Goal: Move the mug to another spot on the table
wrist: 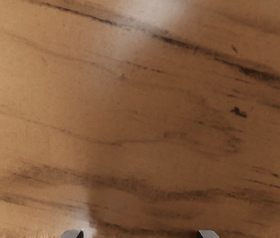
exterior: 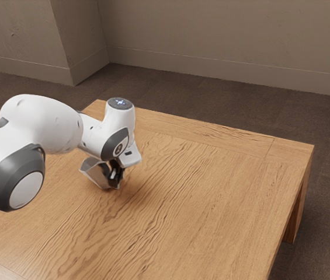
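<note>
Mug (exterior: 96, 170) lies tilted on the table (exterior: 223, 198), just beside my gripper (exterior: 115, 175); contact unclear. Fingertips (wrist: 73, 233) stand wide apart over bare wood, holding nothing. Recommendation: centre over the mug, straddle its wall, close squarely before lifting.

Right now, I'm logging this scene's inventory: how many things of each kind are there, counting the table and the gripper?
mug: 1
table: 1
gripper: 1
Total: 3
</note>
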Controlling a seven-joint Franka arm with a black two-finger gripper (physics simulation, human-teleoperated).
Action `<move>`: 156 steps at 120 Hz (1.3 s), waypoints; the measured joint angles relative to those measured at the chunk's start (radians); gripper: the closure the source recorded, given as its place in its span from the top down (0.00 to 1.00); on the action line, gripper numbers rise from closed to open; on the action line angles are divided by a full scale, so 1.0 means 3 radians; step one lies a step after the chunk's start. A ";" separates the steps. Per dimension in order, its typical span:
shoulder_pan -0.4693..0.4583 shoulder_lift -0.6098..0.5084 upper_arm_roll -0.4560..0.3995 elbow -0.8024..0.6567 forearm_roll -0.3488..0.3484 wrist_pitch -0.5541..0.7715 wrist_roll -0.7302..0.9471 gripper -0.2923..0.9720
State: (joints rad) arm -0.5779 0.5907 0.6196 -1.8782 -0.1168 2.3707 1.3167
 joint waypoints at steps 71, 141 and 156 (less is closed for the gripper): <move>-0.0136 -0.0011 0.0010 0.0059 -0.0181 -0.0057 -0.0017 0.75; -0.0788 -0.0994 0.0129 0.0083 -0.0112 -0.0541 -0.0316 0.77; -0.0852 -0.1456 0.0094 0.0130 0.0199 -0.1173 -0.0761 0.77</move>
State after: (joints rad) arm -0.8335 0.1540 0.6480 -1.8390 -0.0571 2.0187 1.0883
